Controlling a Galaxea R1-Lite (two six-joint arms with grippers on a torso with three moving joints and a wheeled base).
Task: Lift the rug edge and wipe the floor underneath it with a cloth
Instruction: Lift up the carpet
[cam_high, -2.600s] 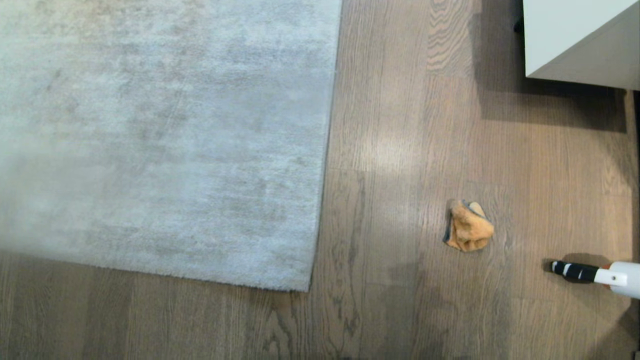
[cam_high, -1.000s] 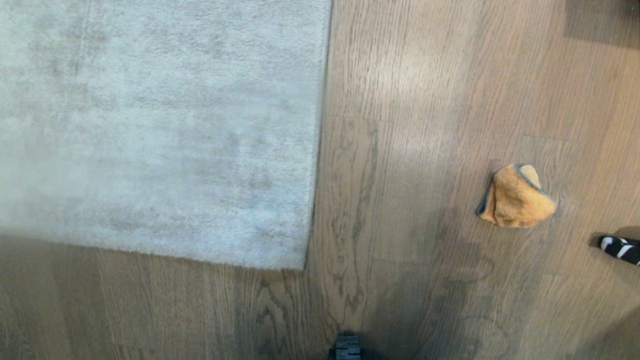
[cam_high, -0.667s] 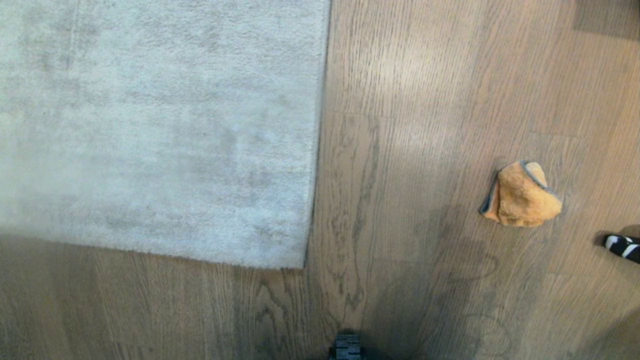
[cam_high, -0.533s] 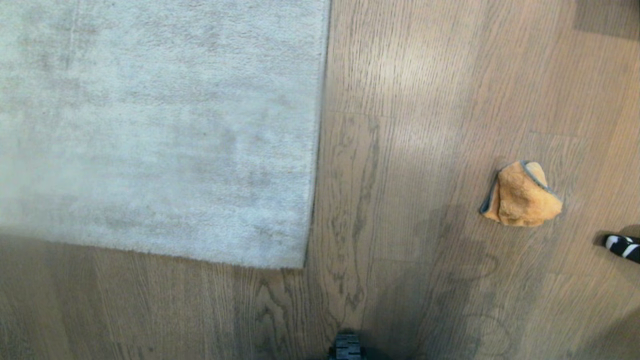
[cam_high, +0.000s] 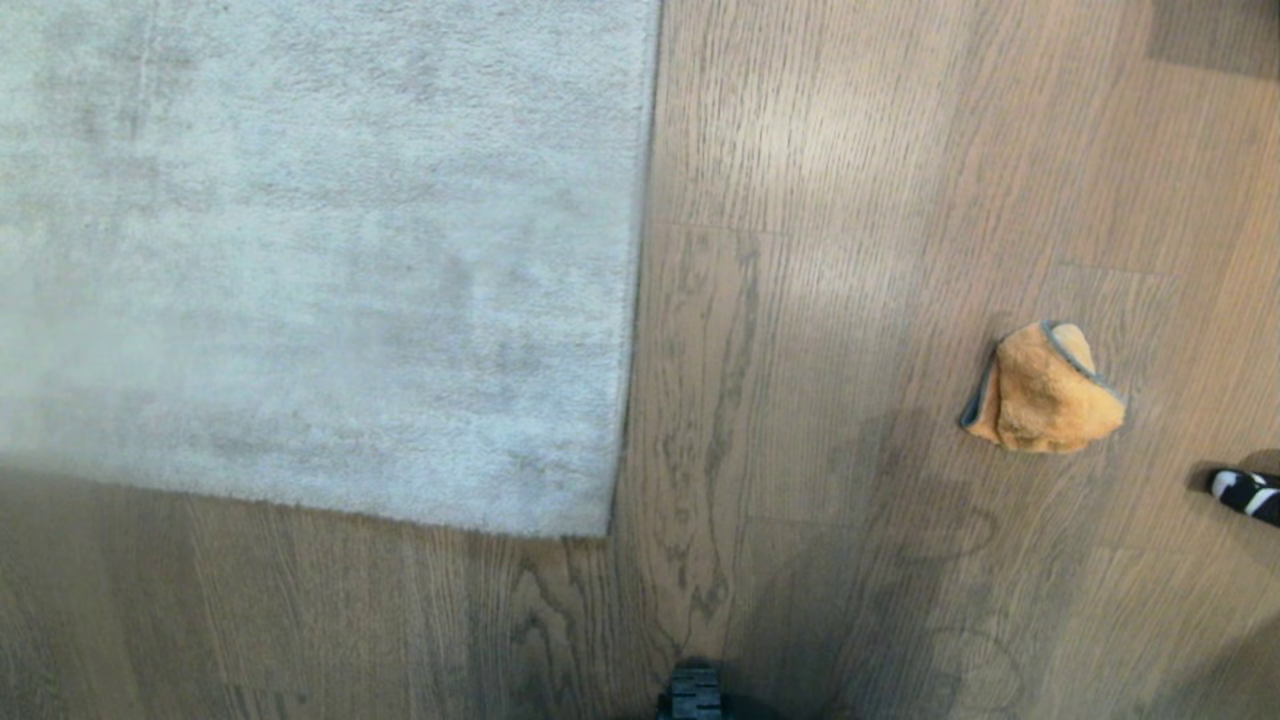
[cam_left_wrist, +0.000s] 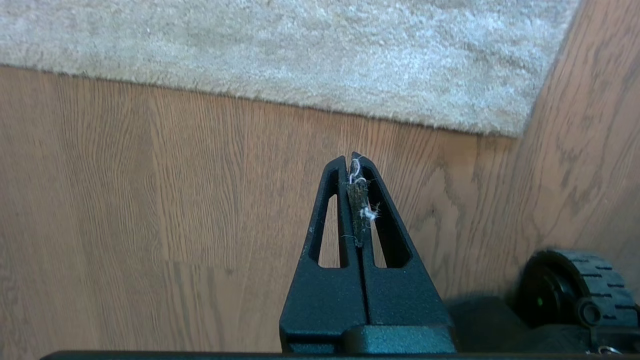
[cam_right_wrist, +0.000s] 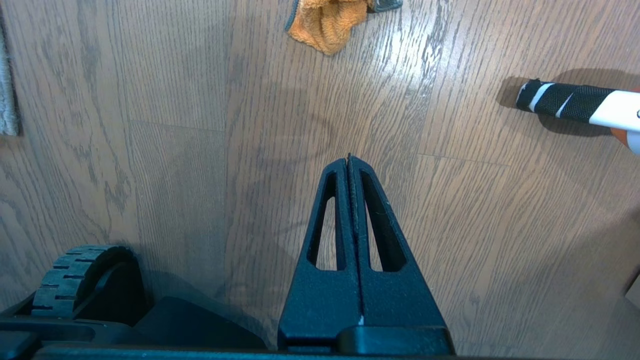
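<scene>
Rug edge (cam_high: 628, 300) runs away from the robot along the floor (cam_high: 800, 250), its near corner ahead of the left gripper (cam_left_wrist: 353, 162), whose jaws are pressed together with lint between them. Bunched cloth (cam_high: 1042, 390) lies well right of the rug, ahead of the right gripper (cam_right_wrist: 349, 160), also closed and empty, so each arm looks nearer its own target
</scene>
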